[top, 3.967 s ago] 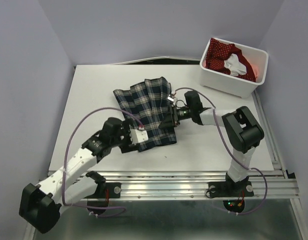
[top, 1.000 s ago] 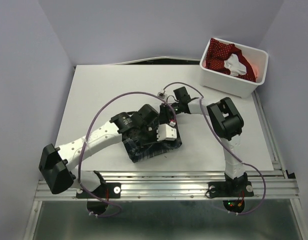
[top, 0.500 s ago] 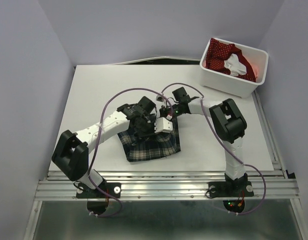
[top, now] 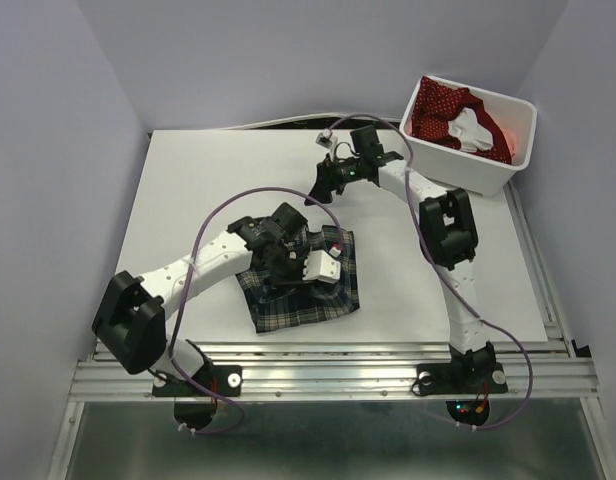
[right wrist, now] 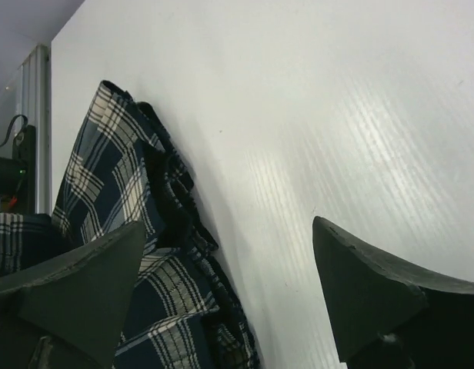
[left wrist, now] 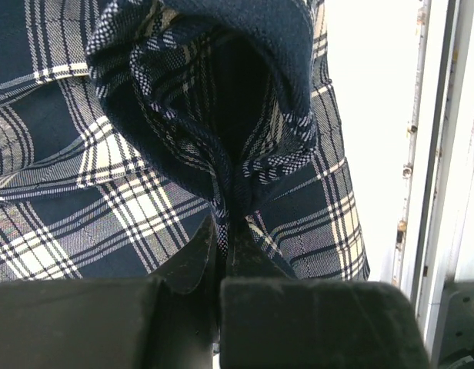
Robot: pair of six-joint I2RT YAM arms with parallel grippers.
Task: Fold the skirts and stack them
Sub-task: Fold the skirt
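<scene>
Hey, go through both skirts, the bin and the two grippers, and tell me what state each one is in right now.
plaid skirt: folded over, lying on the table, one bunched fold pinched.
white bin: upright, open-topped.
red dotted skirt: crumpled inside the white bin, not folded.
left gripper: shut on the plaid skirt.
right gripper: open, holding nothing.

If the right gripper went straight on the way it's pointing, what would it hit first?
Probably bare table, beside the edge of the plaid skirt. The right gripper is open, with white table showing between its fingers. Depth is unclear, so it might brush the cloth.
</scene>
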